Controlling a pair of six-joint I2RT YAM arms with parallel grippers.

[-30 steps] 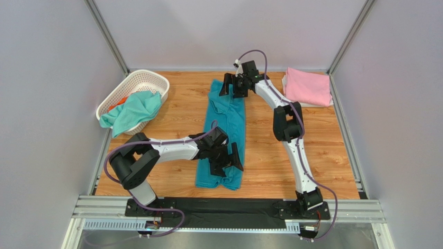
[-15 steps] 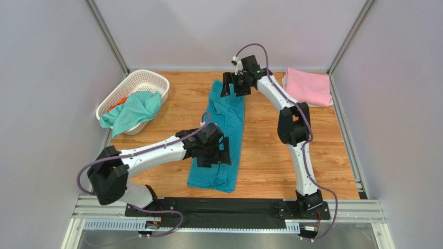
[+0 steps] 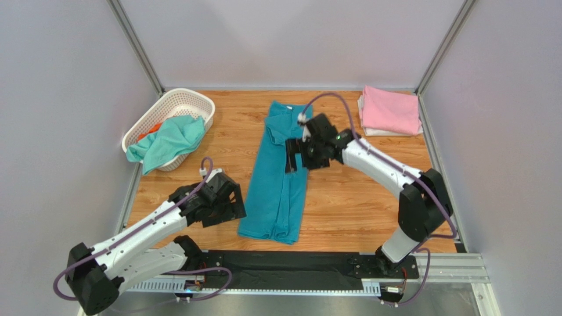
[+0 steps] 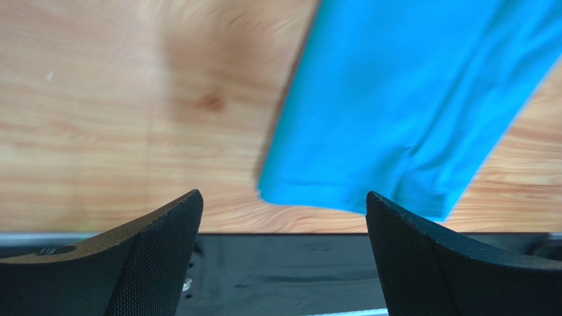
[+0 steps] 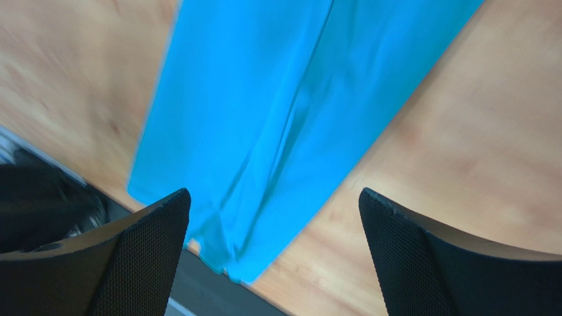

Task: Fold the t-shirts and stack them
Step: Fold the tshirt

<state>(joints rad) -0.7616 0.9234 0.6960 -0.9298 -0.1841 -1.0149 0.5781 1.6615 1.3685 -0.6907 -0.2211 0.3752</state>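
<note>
A teal-blue t-shirt (image 3: pixel 280 178) lies folded into a long narrow strip down the middle of the wooden table; it also shows in the left wrist view (image 4: pixel 402 99) and the right wrist view (image 5: pixel 290 112). My left gripper (image 3: pixel 227 207) is open and empty, just left of the strip's near end. My right gripper (image 3: pixel 295 155) is open and empty, above the strip's right edge near its middle. A pink t-shirt (image 3: pixel 391 109) lies folded on a white one at the back right. A mint-green t-shirt (image 3: pixel 168 140) hangs out of the basket, with a bit of orange one (image 3: pixel 149 130) behind it.
A white lattice basket (image 3: pixel 173 105) stands at the back left. A black mounting plate (image 3: pixel 277 263) runs along the table's near edge. Grey walls and metal posts close in the table on three sides.
My left gripper moved off the teal shirt, to the left and up a little. My right gripper left the collar end and moved nearer, over the strip's middle.
</note>
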